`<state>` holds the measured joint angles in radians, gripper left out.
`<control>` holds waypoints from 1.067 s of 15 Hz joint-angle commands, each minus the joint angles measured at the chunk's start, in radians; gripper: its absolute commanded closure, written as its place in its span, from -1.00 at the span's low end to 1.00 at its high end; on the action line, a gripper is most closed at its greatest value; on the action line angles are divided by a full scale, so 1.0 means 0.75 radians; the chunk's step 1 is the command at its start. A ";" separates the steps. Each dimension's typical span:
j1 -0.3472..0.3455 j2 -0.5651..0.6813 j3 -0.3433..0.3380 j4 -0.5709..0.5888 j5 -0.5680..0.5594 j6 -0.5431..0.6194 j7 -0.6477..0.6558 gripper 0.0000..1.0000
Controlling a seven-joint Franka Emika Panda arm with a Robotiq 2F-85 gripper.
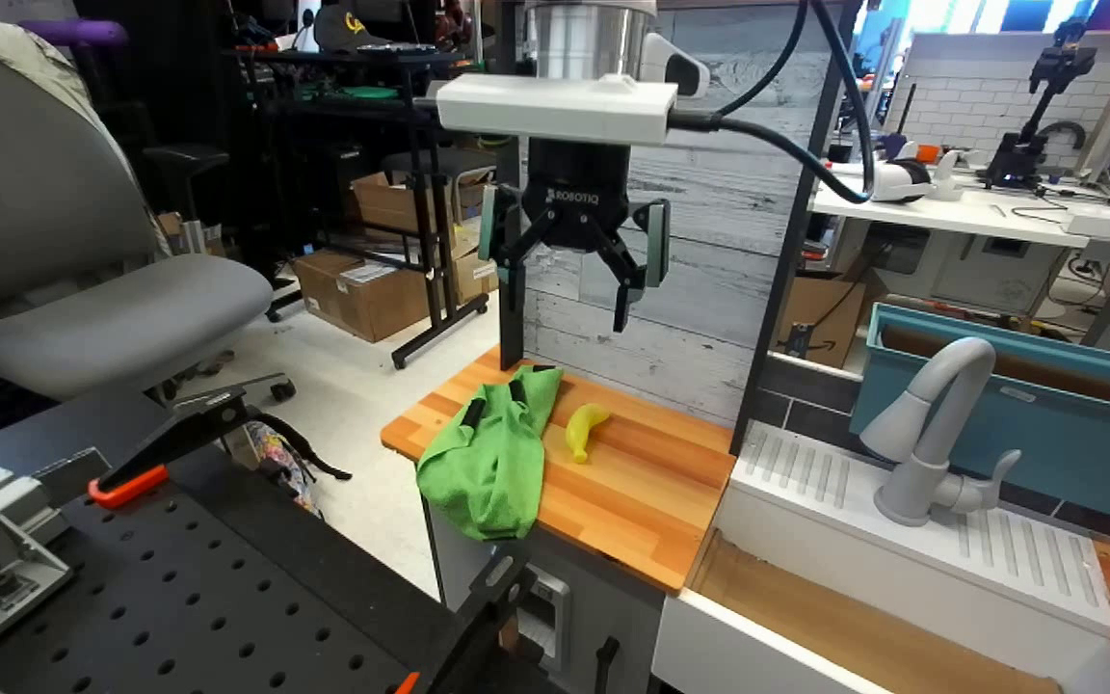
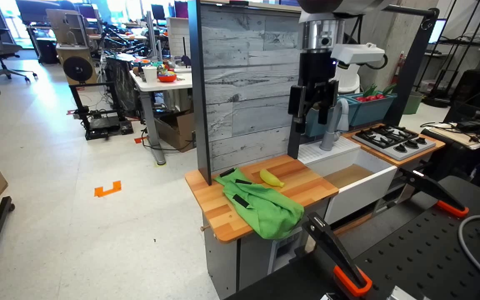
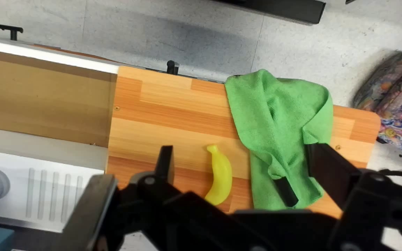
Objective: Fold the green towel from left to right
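The green towel lies crumpled on the wooden counter, with black strips on it. It shows in both exterior views and in the wrist view. One end hangs over the counter's front edge. A flap is turned over on it in the wrist view. My gripper is open and empty, pointing down high above the counter; it shows in both exterior views and in the wrist view. It touches nothing. One finger hides a bit of the towel's edge in the wrist view.
A yellow toy banana lies on the wooden counter beside the towel. A grey plank wall stands behind the counter. A white sink with a grey faucet adjoins it. Black clamps sit on the dark perforated table.
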<state>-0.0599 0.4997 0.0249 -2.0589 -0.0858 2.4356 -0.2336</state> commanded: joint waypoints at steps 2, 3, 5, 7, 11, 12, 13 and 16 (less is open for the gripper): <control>0.052 0.173 0.016 0.143 -0.035 0.013 -0.004 -1.00; 0.072 0.213 0.012 0.180 -0.049 -0.005 0.008 -1.00; 0.099 0.289 0.018 0.247 -0.057 -0.033 0.003 -1.00; 0.131 0.361 0.017 0.305 -0.076 -0.039 0.006 -1.00; 0.200 0.489 0.004 0.396 -0.138 -0.031 0.023 -1.00; 0.209 0.514 0.005 0.413 -0.152 -0.027 0.023 -1.00; 0.220 0.539 0.007 0.432 -0.165 -0.022 0.025 -1.00; 0.251 0.610 0.016 0.498 -0.180 -0.024 0.027 -1.00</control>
<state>0.1036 0.8973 0.0376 -1.7603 -0.1951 2.4329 -0.2278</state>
